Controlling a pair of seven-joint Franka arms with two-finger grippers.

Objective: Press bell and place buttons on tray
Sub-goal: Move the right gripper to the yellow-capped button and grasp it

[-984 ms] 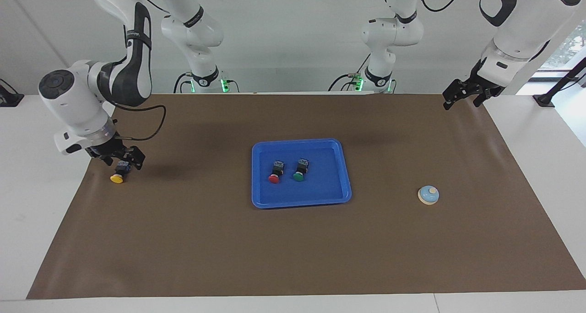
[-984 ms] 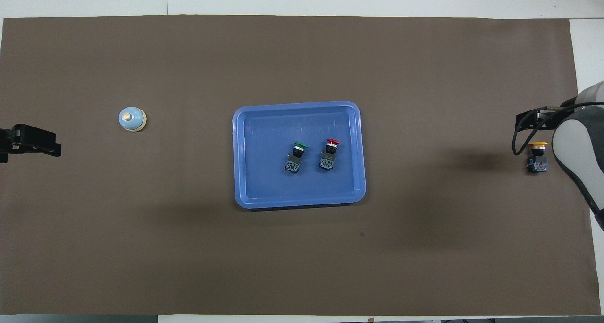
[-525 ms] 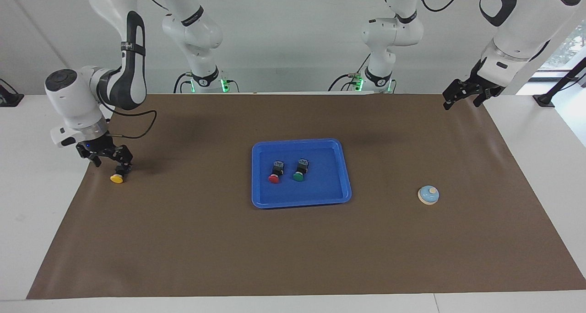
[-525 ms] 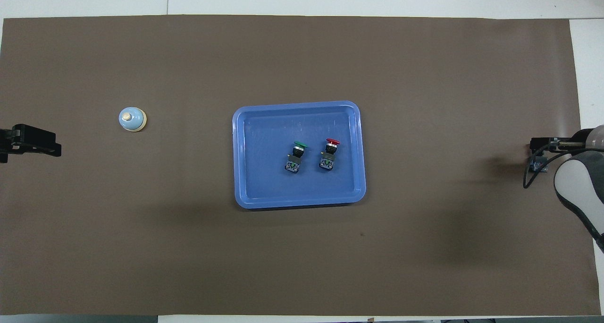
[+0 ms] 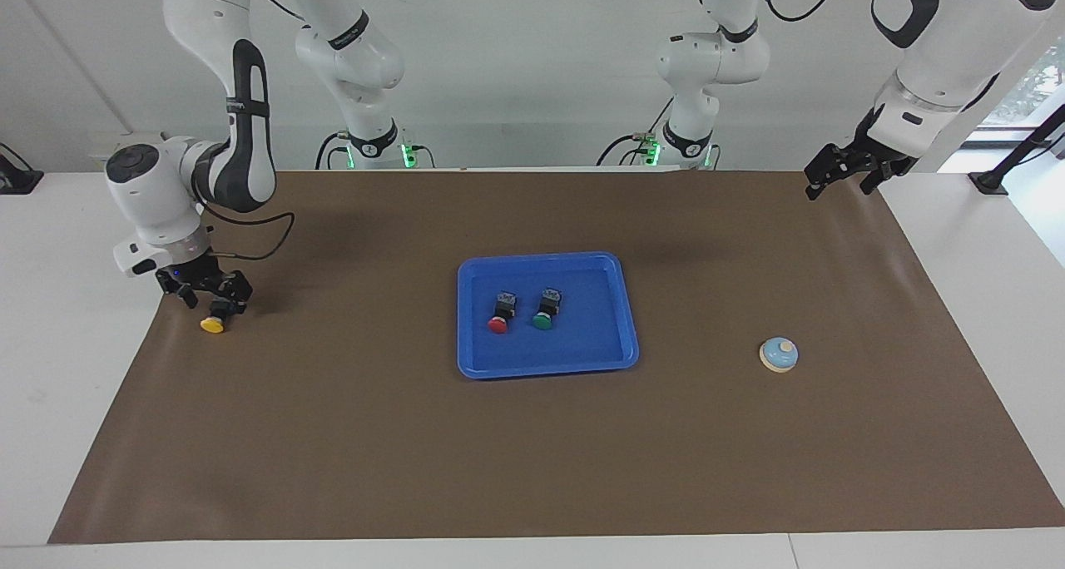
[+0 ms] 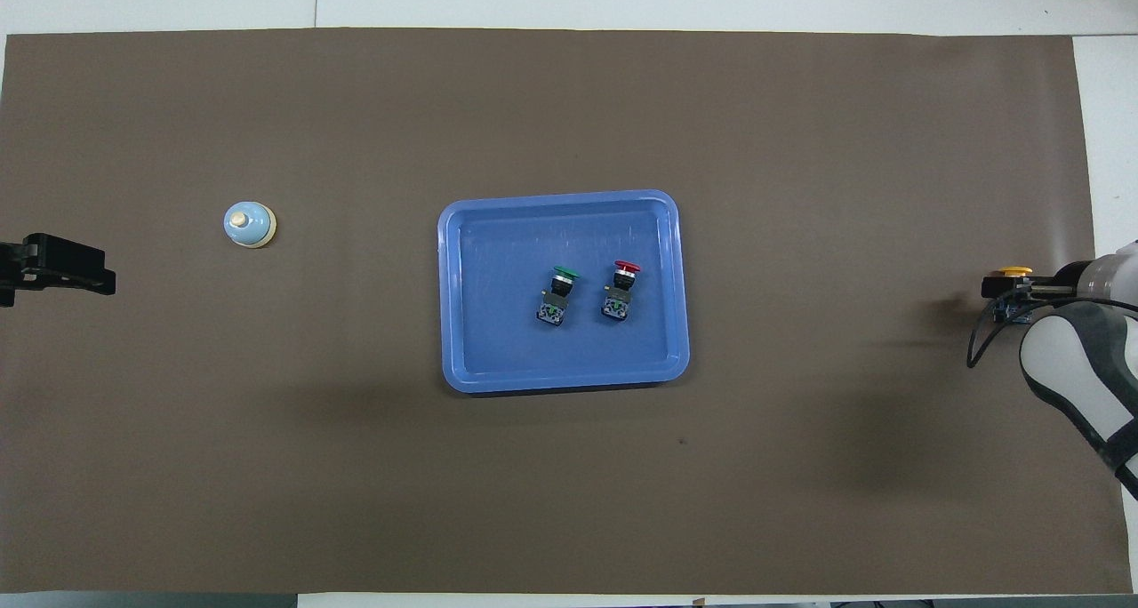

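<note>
While the left claw [image 5: 842,176] waited, fingers indiscernible, the right claw [image 5: 218,296] sat low over the yellow button [image 5: 215,319], grip unclear, its cap pointing away from the robots.

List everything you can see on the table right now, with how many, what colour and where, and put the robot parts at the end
tray: one, bright blue, middle of the mat.
red button: one, in the tray.
green button: one, in the tray beside the red one.
yellow button: one, on the mat at the right arm's end, outside the tray.
bell: one, light blue on a cream base, toward the left arm's end.
mat: one, brown, covering the table.
right gripper: down at the yellow button's body.
left gripper: waiting over the mat's edge at its own end.
</note>
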